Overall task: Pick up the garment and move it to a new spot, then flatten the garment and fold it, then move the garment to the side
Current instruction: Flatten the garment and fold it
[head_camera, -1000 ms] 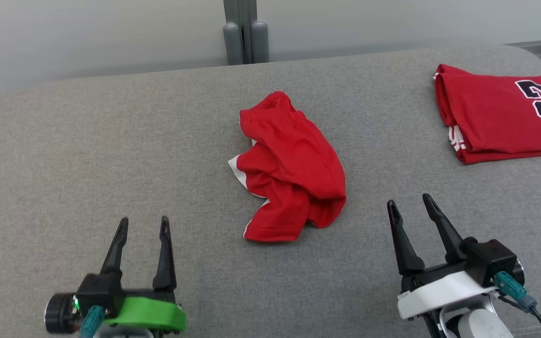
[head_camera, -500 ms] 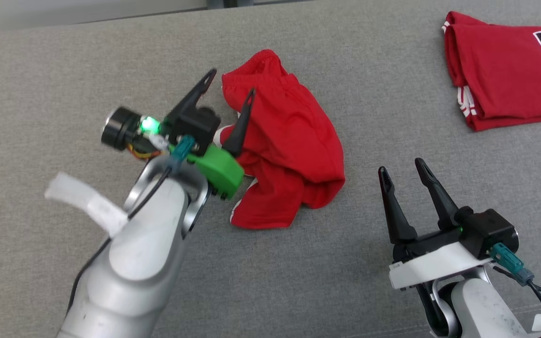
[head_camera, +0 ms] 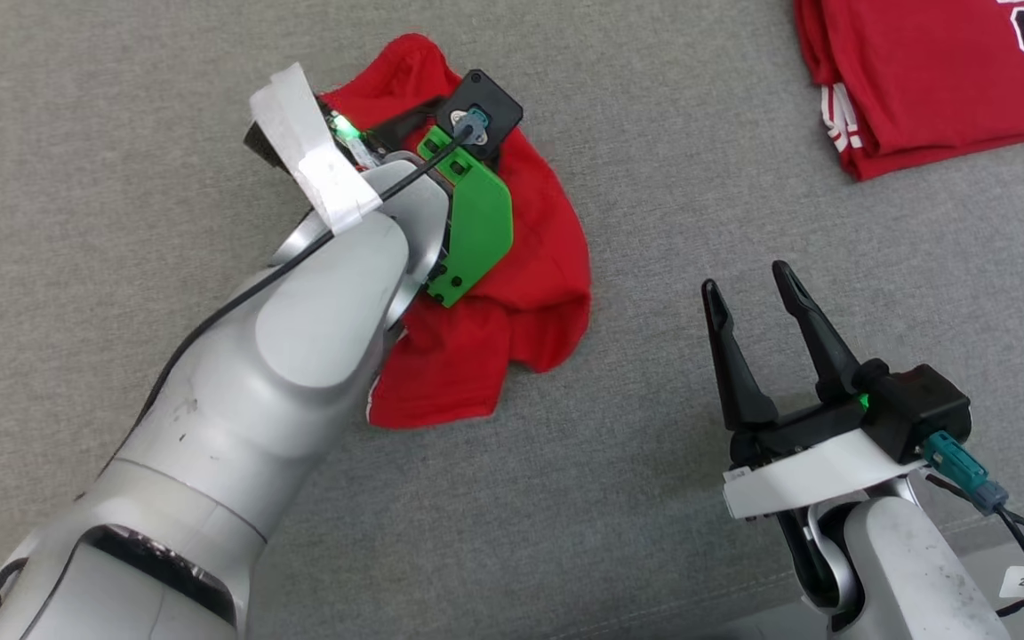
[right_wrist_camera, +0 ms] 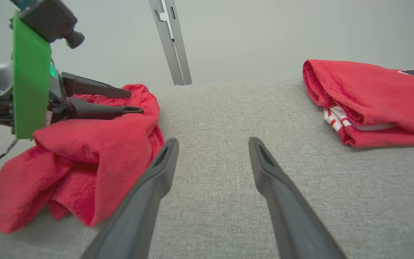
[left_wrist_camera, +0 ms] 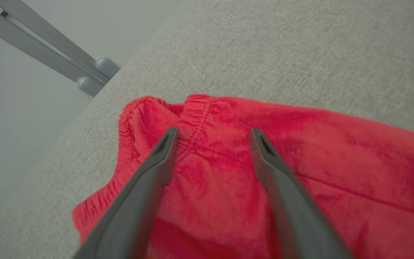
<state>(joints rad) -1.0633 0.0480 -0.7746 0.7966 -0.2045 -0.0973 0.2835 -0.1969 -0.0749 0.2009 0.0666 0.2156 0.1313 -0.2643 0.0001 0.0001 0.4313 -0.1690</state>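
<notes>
The garment (head_camera: 530,267), a pair of red shorts, lies crumpled in a loose heap near the middle of the grey bench (head_camera: 121,133), well apart from a folded red jersey (head_camera: 921,80) at the far right. It looks light and very soft. I judge that it will hang down and change its shape as soon as it is lifted, and a thin single layer can slip out of narrow fingers. The best place to take hold seems to be the gathered elastic waistband (left_wrist_camera: 196,111) at the far end of the heap, because it is thicker and firmer than the rest, and lifting there should let the legs fall open. The left gripper (left_wrist_camera: 214,135) is over exactly this part. Its fingers are spread, with the waistband seam between them, and they pinch nothing yet. Whether the tips already touch the cloth I cannot tell. The right gripper (head_camera: 748,280) hovers to the right of the heap, on the near side, clear of the cloth, with its fingers spread and empty.
</notes>
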